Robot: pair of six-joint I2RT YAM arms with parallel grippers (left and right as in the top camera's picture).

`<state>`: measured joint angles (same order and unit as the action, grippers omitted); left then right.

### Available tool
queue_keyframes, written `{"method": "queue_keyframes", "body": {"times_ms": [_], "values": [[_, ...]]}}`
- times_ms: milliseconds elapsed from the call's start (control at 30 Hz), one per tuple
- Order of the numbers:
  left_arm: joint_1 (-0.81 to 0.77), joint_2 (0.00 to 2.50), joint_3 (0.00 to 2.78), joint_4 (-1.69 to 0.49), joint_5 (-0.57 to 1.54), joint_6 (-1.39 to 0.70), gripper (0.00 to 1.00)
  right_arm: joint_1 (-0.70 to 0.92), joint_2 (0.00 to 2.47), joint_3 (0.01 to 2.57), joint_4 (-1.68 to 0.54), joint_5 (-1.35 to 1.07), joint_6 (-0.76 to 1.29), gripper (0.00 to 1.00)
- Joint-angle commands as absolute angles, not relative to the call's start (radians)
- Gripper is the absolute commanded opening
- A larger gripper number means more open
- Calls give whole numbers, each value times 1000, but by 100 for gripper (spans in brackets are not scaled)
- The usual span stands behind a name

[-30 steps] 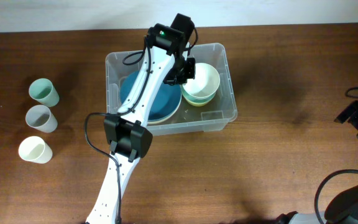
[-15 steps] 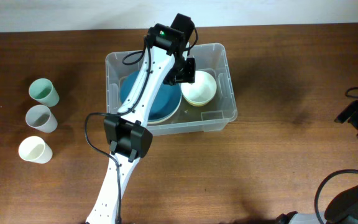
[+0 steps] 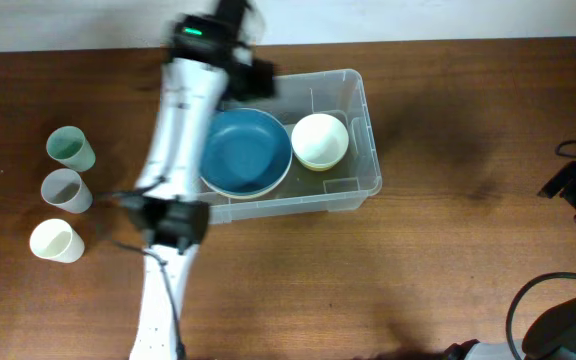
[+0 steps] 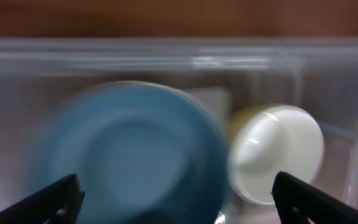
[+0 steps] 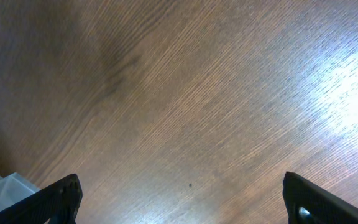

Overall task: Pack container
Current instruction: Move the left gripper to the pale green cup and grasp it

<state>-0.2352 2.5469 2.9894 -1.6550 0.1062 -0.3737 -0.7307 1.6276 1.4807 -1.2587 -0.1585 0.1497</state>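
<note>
While the left end effector point(image 3: 253, 78) is hovering over the far-left corner of the container point(image 3: 353, 180), the container is lying to its right and back twd the robot base, long axis running L-R across the table point(image 3: 448, 270). Left arm point(image 3: 178, 130) is smearing in the overhead, so prob. in motion; can't tell which way.

Left wrist cam is looking down into the container: blue bowl point(image 4: 126, 155) on the left, cream bowl point(image 4: 277, 152) just beside it on the right, both sitting inside. Left end effector is standing spread wide, gripping nothing, touching nothing visible.

Right end effector point(image 5: 180, 186) is hanging over bare wood, likewise spread wide and empty. Right arm point(image 3: 560, 322) is sitting out at the far right table edge, well apart from the container. So left arm is the nearer one by far.

Green cup point(image 3: 71, 148), grey cup point(image 3: 65, 189) and white cup point(image 3: 54, 241) are standing in a column left of the container, well apart from it, all on the left arm's side.

Judging: next pick is prob. a cup w/ the left arm, then carrying it rightward. Free floor inside is looking scarce, so wall clearance is mattering.
</note>
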Motion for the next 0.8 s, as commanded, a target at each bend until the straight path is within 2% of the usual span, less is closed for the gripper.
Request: {"method": "queue_keyframes", "body": {"times_ms": [0, 167, 333, 567, 767], "values": [[-82, 2378, 3034, -1688, 6, -358, 99, -733, 1610, 1480, -1259, -161, 146, 99], [129, 2312, 3033, -1688, 68, -342, 99, -733, 1610, 1480, -1259, -161, 146, 99], [272, 2311, 2997, -1688, 64, -337, 100, -733, 1610, 1480, -1259, -161, 146, 99], [340, 2311, 2762, -1679, 54, -289, 99, -733, 1610, 1480, -1259, -161, 146, 99], [348, 2311, 2573, -1571, 37, -259, 99, -733, 1610, 1480, -1259, -161, 146, 99]]}}
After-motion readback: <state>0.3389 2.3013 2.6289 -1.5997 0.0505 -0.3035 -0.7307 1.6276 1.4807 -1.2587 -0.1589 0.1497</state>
